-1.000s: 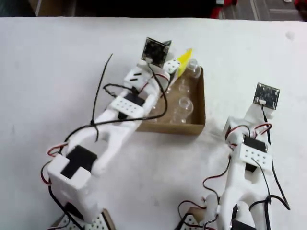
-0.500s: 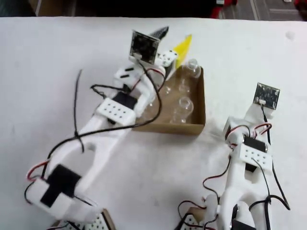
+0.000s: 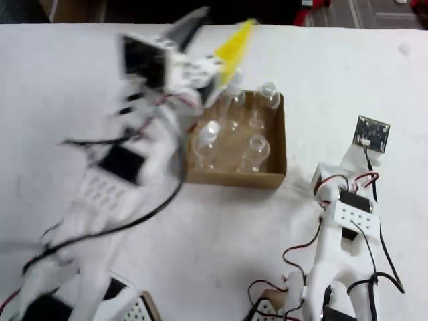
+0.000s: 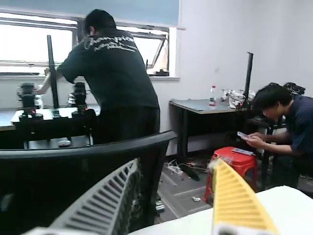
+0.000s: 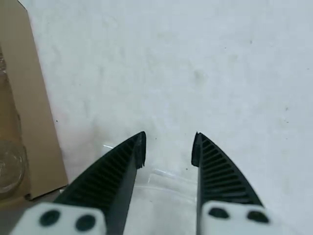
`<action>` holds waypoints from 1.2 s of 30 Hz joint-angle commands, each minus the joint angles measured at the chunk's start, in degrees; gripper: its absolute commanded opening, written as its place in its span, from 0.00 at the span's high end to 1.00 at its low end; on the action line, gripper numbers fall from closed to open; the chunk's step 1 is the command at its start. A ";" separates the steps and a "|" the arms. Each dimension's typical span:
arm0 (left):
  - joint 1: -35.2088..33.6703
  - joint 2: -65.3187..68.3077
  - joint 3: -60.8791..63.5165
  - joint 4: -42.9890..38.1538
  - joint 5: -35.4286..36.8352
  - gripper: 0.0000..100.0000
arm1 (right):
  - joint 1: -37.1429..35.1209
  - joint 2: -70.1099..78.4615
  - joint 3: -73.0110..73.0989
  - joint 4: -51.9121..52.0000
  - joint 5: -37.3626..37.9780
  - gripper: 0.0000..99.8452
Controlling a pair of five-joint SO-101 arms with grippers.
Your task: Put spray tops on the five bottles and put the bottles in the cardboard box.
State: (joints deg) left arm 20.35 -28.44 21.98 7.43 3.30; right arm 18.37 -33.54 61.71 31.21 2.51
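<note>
My left pincer has its fingers spread with nothing between them. It is lifted above the far left corner of the cardboard box and aimed out past the table's far edge, so the bottles lie below and behind its tips. The bottles stand upright inside the box; what sits on their necks I cannot tell. My right pincer is also parted and empty, low over bare table off the box's right wall, so I judge it nearer.

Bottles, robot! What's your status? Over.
Left end effector open, empty. Right end effector open, empty. Bottles standing in cardboard box. Nothing blocking.
</note>
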 commanded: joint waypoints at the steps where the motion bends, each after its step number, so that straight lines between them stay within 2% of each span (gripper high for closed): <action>1: -8.92 -14.11 -2.90 19.16 0.79 0.78 | -0.22 -0.04 -0.26 -0.66 0.79 0.86; 8: -30.90 -20.88 -1.58 50.55 0.70 0.78 | 1.10 -0.48 -2.11 3.03 0.88 0.86; 11: -36.70 -21.14 5.36 55.03 0.70 0.78 | 0.75 -0.48 -5.27 8.31 4.92 0.86; 14: -37.49 -20.88 14.86 49.41 0.70 0.78 | -0.48 -0.04 -6.15 10.07 7.12 0.86; 18: -36.97 -20.97 28.57 35.34 1.41 0.78 | -1.45 0.04 -5.80 9.89 11.60 0.86; 21: -36.00 -21.14 37.89 24.53 7.03 0.78 | -1.27 0.04 -5.80 9.89 14.95 0.86; 24: -36.18 -21.23 43.87 17.23 9.67 0.78 | -1.71 0.13 -6.33 9.98 23.21 0.86; 28: -35.38 -21.23 48.53 12.22 3.78 0.78 | -5.14 2.95 -10.02 14.55 32.53 0.86; 32: -34.24 -21.23 48.97 11.43 2.29 0.78 | -7.16 11.82 -20.40 21.05 33.14 0.86; 36: -34.24 -20.88 49.05 11.52 2.29 0.78 | -6.99 20.35 -28.57 22.90 33.76 0.86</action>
State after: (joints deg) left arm -14.90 -48.31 71.21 20.44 6.20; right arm 11.87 -19.47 42.11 52.48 35.03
